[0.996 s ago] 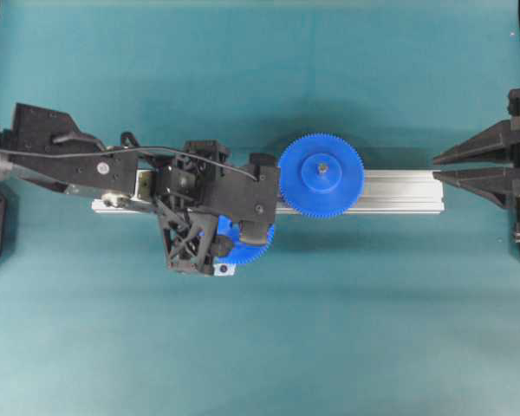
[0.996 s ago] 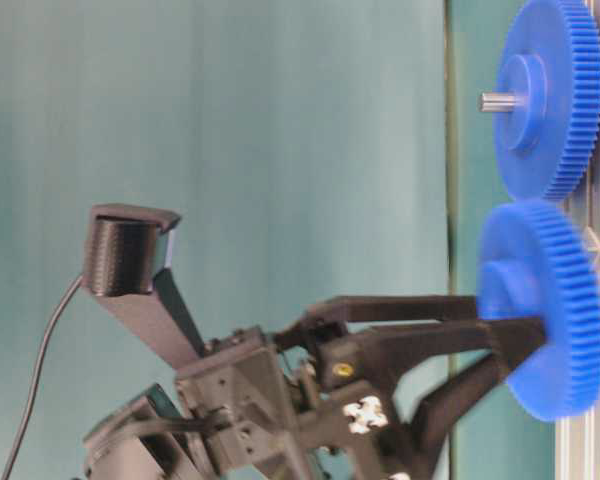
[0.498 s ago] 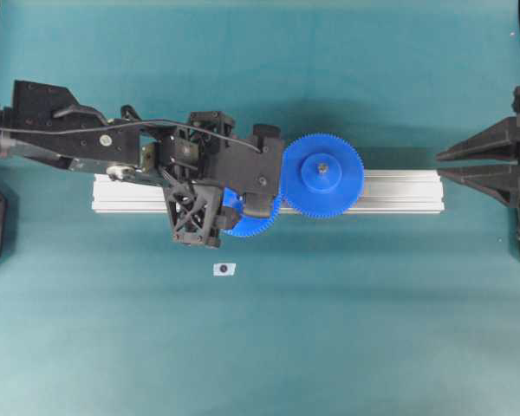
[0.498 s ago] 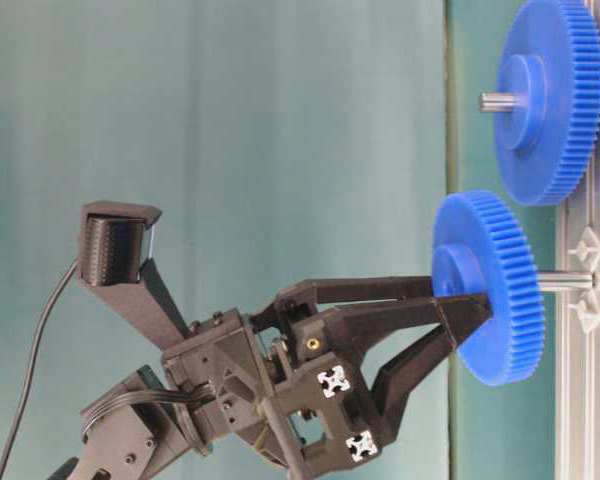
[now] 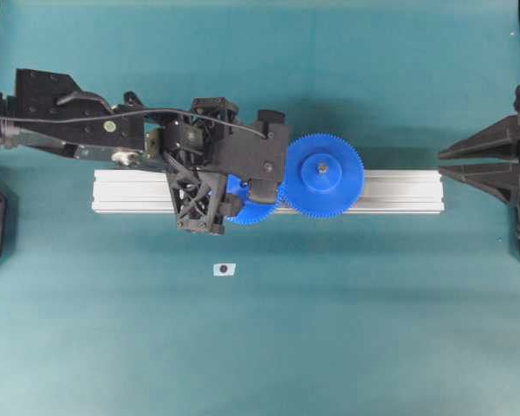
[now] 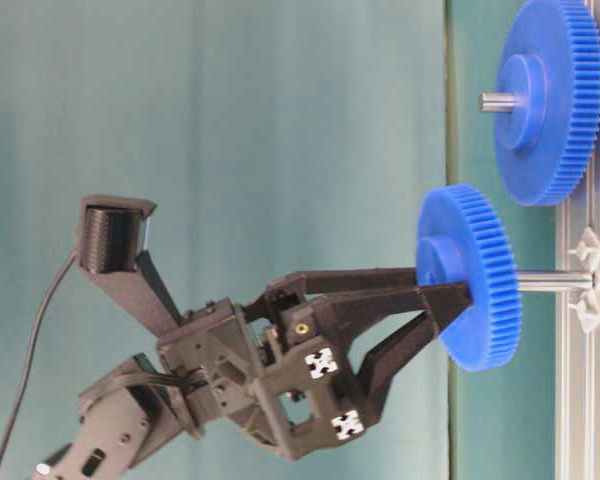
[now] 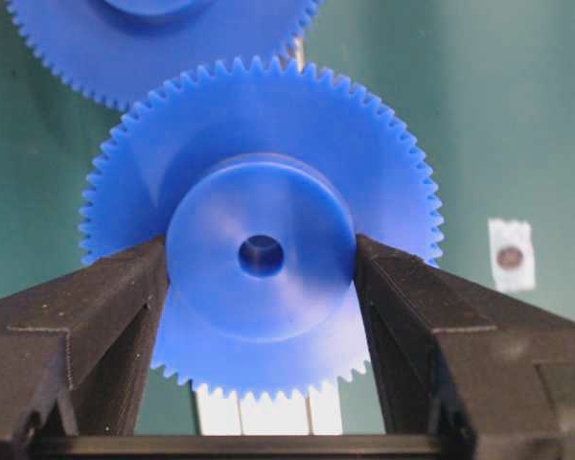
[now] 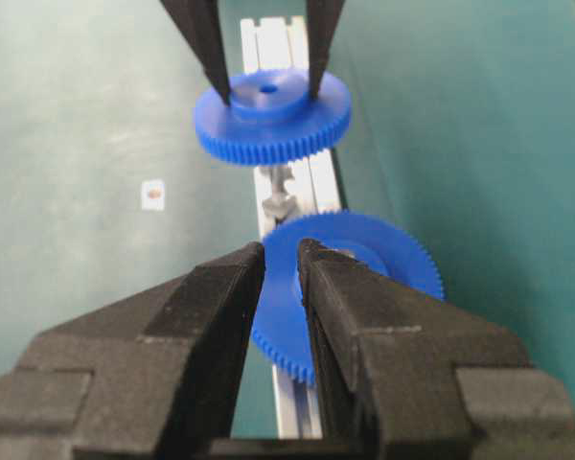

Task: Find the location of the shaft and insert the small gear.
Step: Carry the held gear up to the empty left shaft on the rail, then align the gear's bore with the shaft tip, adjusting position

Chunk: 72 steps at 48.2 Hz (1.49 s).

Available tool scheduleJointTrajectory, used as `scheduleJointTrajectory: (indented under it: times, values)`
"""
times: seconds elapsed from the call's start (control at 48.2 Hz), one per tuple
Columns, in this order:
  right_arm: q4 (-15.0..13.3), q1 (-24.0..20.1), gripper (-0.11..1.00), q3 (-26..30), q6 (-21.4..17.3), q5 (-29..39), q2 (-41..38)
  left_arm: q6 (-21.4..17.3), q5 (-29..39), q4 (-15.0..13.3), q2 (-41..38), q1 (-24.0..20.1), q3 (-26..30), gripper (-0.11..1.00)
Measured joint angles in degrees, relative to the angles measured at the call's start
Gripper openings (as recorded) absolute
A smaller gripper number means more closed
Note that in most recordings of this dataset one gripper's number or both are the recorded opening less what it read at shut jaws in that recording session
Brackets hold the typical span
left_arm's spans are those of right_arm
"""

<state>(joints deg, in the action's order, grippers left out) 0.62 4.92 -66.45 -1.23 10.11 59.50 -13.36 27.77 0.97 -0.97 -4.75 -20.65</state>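
A: Overhead view: left end effector (image 5: 243, 195) sits over the rail (image 5: 399, 191), and its black body hides most of the small gear (image 5: 250, 211). Only a blue crescent of teeth shows. Shaft not visible from here.

B: The table-level view fills that in. The small gear (image 6: 470, 277) is clamped by its hub between the left fingers (image 6: 435, 300), and the shaft (image 6: 555, 282) runs from the gear's far face to the rail (image 6: 580, 330). Whether the pin is inside the bore, I cannot tell from this angle.

A: Left wrist view: both pads press the sides of the raised hub and the centre hole (image 7: 261, 256) is dark. Teeth of the larger gear (image 7: 153, 48) lie close above the small gear's rim, not meshed as far as I can see.

B: The right wrist view shows the small gear (image 8: 271, 120) held above the rail, with the shaft (image 8: 279, 189) and its faceted mount below it, between the two gears.

A: Right end effector (image 5: 442, 165)?

B: Parked at the right edge of the worktop (image 5: 329, 347), jaws a narrow slit apart, holding nothing. Fingertips right at the rail's end.

A: Open room: bare worktop on both long sides of the rail. One small white tag (image 5: 224, 269) lies on the near side.
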Motion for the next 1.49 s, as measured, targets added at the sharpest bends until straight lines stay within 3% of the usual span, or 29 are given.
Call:
scheduleJointTrajectory:
  times: [0.394,0.789,1.494]
  values:
    - [0.0,0.2,0.35,-0.8,0.0,-0.1,0.4,-1.5,10.7,0.0,0.7,0.0,5.8,0.64]
    - [0.0,0.2,0.35,-1.1,0.0,-0.3,0.9,-1.7,10.4,0.1,-6.0,0.1,6.3,0.64]
    - [0.0,0.4,0.35,-1.1,0.0,-0.3,1.1,-1.4,8.8,0.1,-6.7,0.1,7.0,0.65]
